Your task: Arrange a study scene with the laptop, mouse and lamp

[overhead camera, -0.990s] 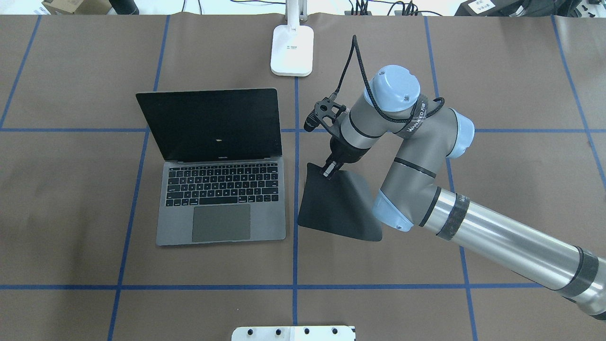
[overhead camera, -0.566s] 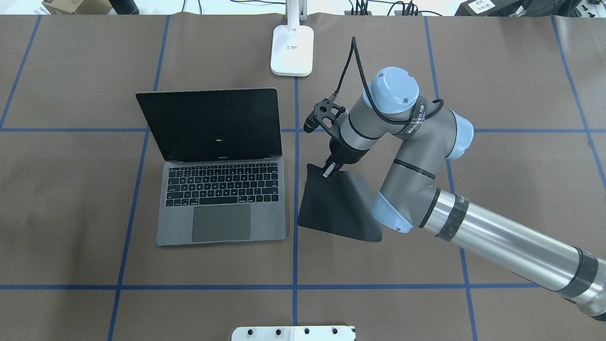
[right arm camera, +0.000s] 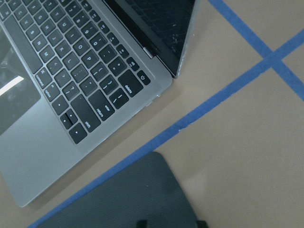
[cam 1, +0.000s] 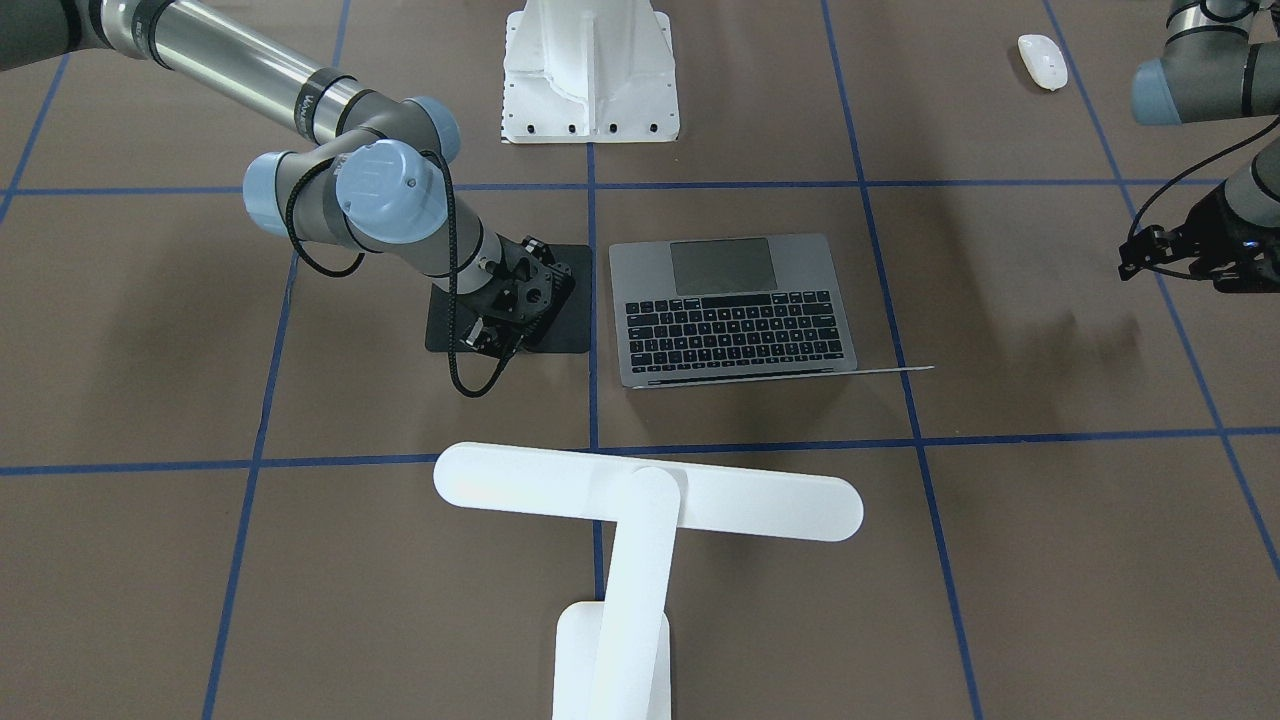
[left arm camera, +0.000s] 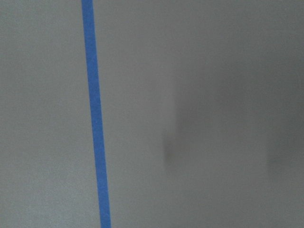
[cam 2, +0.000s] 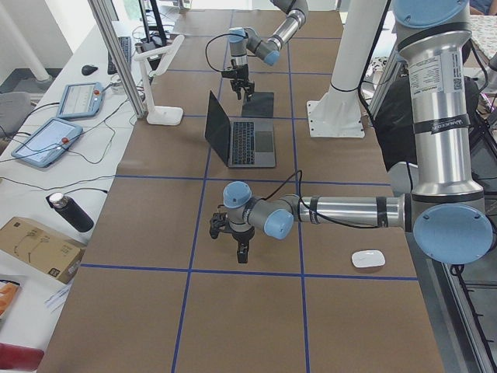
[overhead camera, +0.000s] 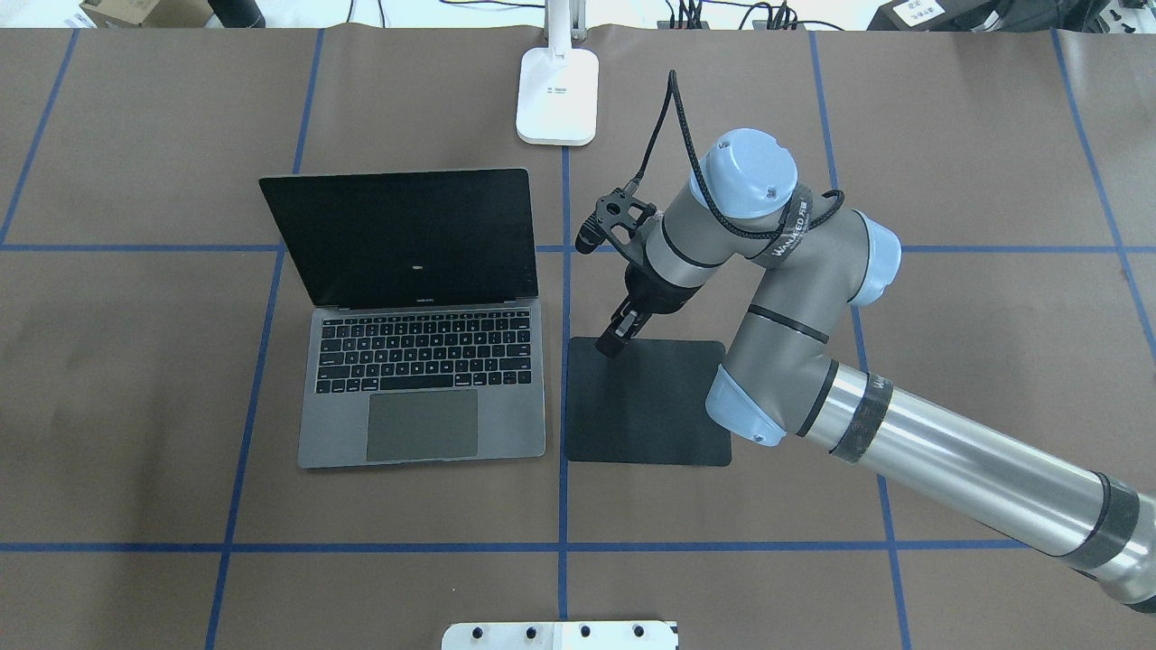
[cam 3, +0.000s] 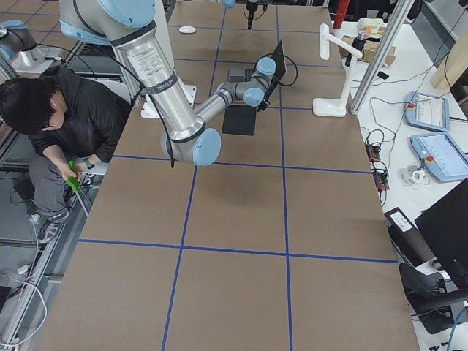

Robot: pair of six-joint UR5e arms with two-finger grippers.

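On the table (overhead camera: 135, 406), matte brown paper gridded in blue tape, we are hovering our right gripper (overhead camera: 615, 341), fingers spread, over the flat black mat (overhead camera: 650, 415) beside the open grey metal laptop (overhead camera: 424, 397). Of the left gripper (cam 2: 241, 250) we cannot tell whether it is open or closed, moving or still. The glossy mouse (cam 1: 1042, 60) is lying far left, and the white lamp (cam 1: 650, 500) is standing beyond the screen.
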